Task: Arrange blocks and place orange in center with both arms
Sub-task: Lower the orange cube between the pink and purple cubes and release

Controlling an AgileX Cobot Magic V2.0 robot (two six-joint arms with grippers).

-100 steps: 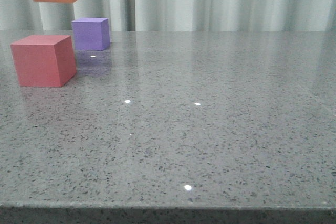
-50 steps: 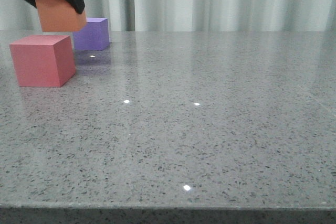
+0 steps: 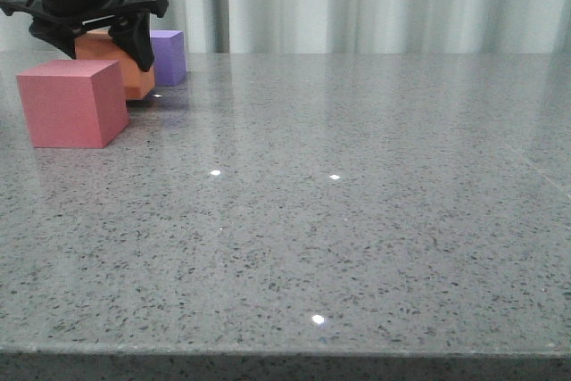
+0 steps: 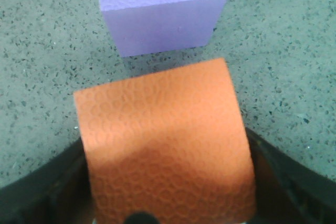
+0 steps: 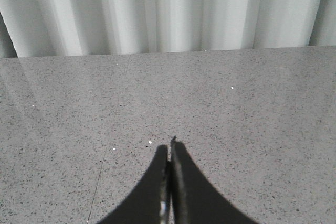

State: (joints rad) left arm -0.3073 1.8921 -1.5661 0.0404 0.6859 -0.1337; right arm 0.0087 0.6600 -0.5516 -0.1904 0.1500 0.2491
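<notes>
My left gripper (image 3: 103, 49) is shut on the orange cube (image 3: 125, 67) and holds it low, at or just above the table, between the pink-red cube (image 3: 71, 103) in front and the purple cube (image 3: 169, 55) behind. In the left wrist view the orange cube (image 4: 163, 140) fills the space between the dark fingers (image 4: 44, 190), and the purple cube (image 4: 163, 9) stands a short gap beyond it. My right gripper (image 5: 169, 150) is shut and empty above bare table. It does not show in the front view.
The grey speckled table (image 3: 357, 220) stretches to the right and towards the front edge. A pale curtain (image 3: 384, 2) hangs behind the table's far edge.
My left gripper has come down with the orange cube from above the other cubes to table level between the pink-red and purple cubes.
</notes>
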